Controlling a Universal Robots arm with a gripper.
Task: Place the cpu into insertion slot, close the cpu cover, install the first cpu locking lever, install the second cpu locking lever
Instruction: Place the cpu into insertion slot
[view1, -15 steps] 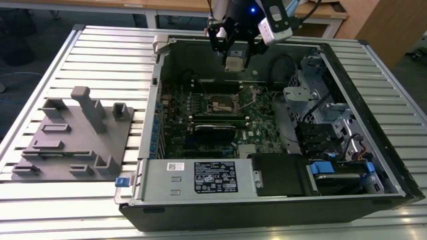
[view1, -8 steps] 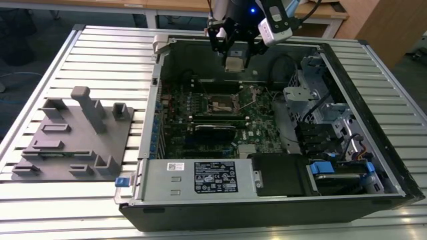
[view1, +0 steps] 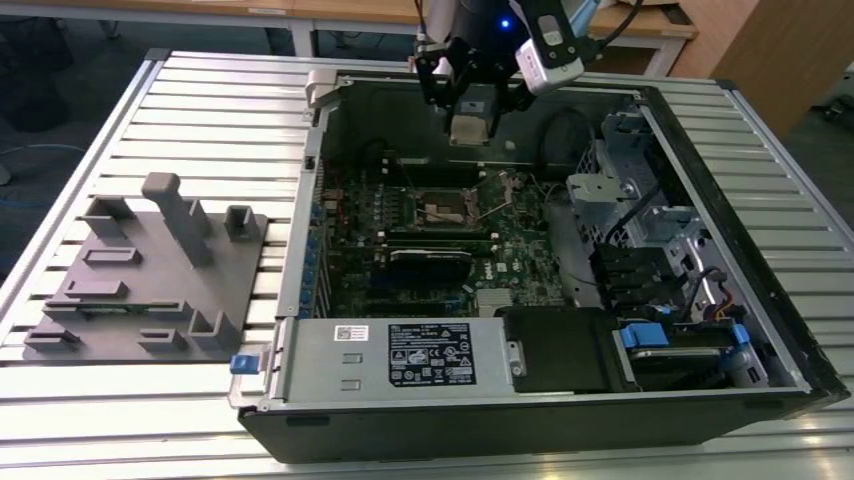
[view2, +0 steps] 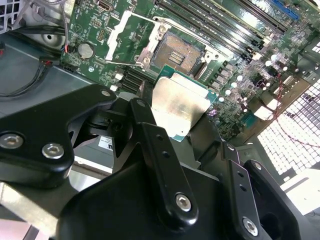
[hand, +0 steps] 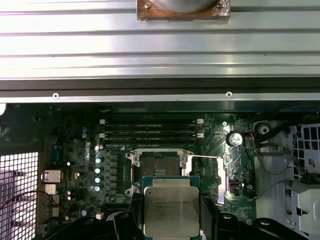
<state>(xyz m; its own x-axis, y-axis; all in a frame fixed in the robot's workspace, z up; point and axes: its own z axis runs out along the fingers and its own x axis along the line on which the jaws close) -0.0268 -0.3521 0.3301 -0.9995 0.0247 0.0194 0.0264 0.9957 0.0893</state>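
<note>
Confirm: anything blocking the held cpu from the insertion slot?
Nothing visible. The pincer holds the cpu above the board; the insertion slot lies bare, its cpu cover swung open to one side.

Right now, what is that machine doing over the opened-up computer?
A robot arm's gripper is holding the cpu, a small flat square chip, by its edges above the open computer case. The chip hangs in the air over the green circuit board, close to the insertion slot but not yet in it. In both wrist views the slot lies uncovered and empty.
</note>
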